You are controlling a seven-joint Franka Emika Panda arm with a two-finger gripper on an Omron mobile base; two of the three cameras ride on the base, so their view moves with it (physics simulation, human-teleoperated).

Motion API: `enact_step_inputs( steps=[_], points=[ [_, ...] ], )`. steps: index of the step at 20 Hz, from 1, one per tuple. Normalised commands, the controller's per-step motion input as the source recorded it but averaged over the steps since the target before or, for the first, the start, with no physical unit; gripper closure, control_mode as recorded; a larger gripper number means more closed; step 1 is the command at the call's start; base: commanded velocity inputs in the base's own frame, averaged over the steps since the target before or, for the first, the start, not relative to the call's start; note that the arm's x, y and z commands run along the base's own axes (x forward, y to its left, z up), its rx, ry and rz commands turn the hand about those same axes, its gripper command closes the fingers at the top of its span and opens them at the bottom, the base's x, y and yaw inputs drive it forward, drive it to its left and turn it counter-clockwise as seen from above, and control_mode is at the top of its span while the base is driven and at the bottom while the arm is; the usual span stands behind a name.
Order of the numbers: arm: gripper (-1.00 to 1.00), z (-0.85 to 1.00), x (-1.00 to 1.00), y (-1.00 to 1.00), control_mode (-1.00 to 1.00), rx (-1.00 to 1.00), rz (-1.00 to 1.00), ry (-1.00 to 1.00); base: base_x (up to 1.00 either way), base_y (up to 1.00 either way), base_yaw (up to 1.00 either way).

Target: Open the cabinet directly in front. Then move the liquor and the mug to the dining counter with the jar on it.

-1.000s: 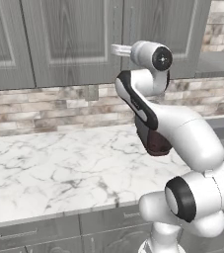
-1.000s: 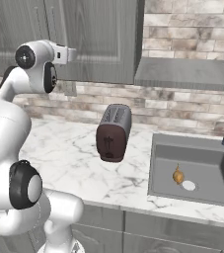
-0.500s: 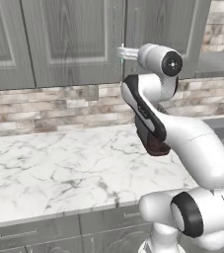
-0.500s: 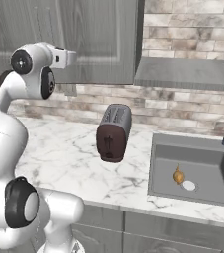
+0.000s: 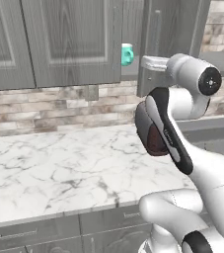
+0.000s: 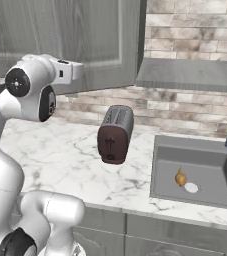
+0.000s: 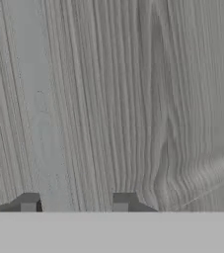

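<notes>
Cabinet above marble worktop; right door swung partly out, long axis vertical, edge toward robot. Teal mug upright on inner shelf, in gap beside door's left edge. Gripper at door face, wood grain close ahead; finger tips stand apart, nothing between them. Toaster upright at worktop's right end, near sink.
</notes>
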Motion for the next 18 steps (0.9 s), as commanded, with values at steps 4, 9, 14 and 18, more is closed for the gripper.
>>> enact_step_inputs(
  steps=[4, 9, 14, 18],
  points=[
    [1.0, 0.06, -1.0, -1.0, -1.0, 0.0, -0.08, 0.0, 0.0, 0.0, 0.0],
    [1.0, 0.03, -0.94, -1.0, -1.0, 0.0, -0.09, 0.0, 0.0, 0.0, 0.0],
    [-1.0, 0.0, -0.14, -0.18, -1.0, 0.0, -0.02, 0.0, 0.0, 0.0, 0.0],
    [-1.0, -0.08, -0.95, -0.16, -1.0, 0.0, 0.0, -0.02, 0.0, 0.0, 0.0]
  ],
)
